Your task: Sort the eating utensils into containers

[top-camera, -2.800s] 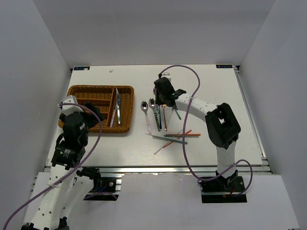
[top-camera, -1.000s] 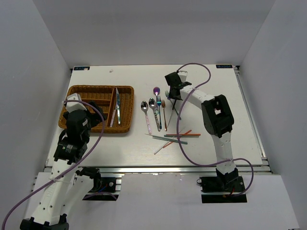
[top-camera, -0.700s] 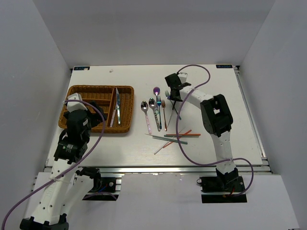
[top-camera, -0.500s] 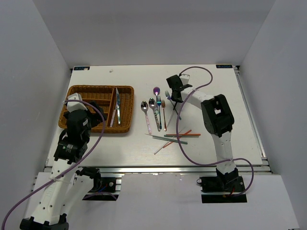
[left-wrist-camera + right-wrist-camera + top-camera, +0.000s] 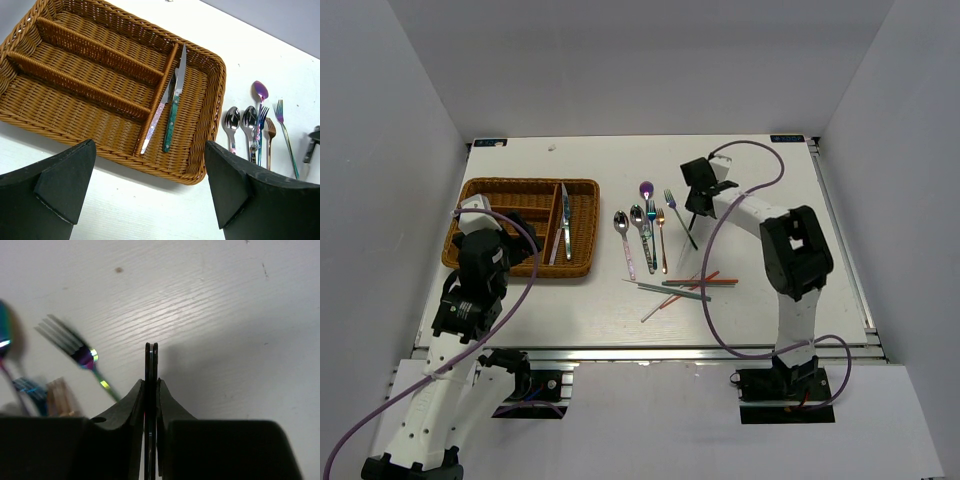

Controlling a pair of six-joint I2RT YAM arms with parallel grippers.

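1. The right gripper [image 5: 699, 192] has slid right, off the utensil row. Its fingers are closed on a knife, and the iridescent fork [image 5: 678, 215] lies just left of it, unsorted.
2. Only two knives [image 5: 563, 232] lie in the wicker tray [image 5: 530, 182], at centre left.
3. The left gripper [image 5: 498, 248] is spread wide at the tray's lower edge.
4. There is open tabletop [image 5: 770, 220] to the right, and chopsticks [image 5: 685, 285] crowd the lower centre.

Readable text: none in any of the three views.
Corner marks [image 5: 490, 143]: small dark patches on the far corners of the table, seen from the top camera; too small to read.
Brands, numbers, signs: none legible.
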